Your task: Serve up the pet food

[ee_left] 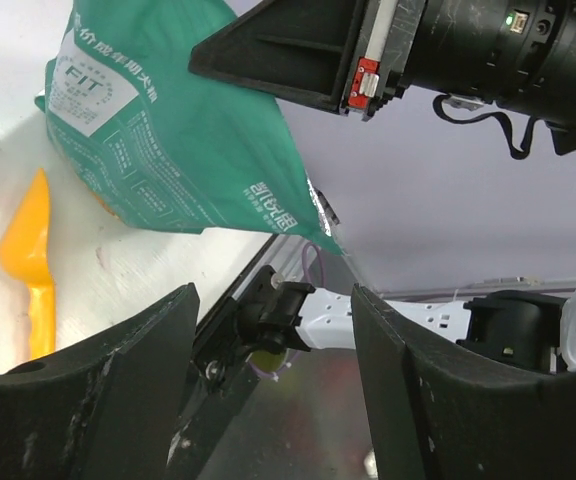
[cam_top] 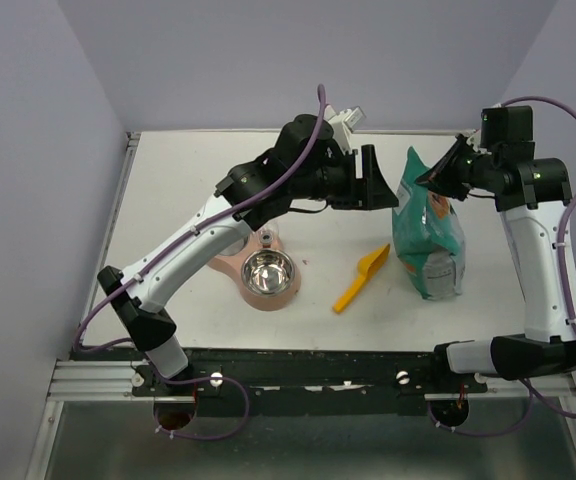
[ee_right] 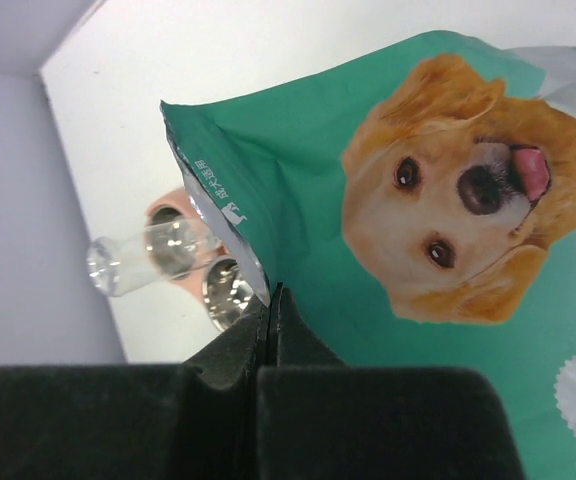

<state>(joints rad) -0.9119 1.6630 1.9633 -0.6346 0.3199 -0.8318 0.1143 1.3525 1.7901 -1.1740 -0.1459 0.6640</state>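
Glossy film bag (cam_top: 428,225); polished metal bowl (cam_top: 268,270); smooth plastic scoop (cam_top: 361,277); matt table (cam_top: 168,180).

The left arm (cam_top: 183,245) and right arm (cam_top: 540,265) wear white shells between black joints, with purple cables (cam_top: 322,105) looping alongside. The left tool (ee_left: 273,300) has broad black fingers (ee_left: 98,390) (scuffed pale along the edges); the right tool (ee_left: 203,62) carries a red tab (ee_left: 365,80) and a green light (ee_left: 513,18).
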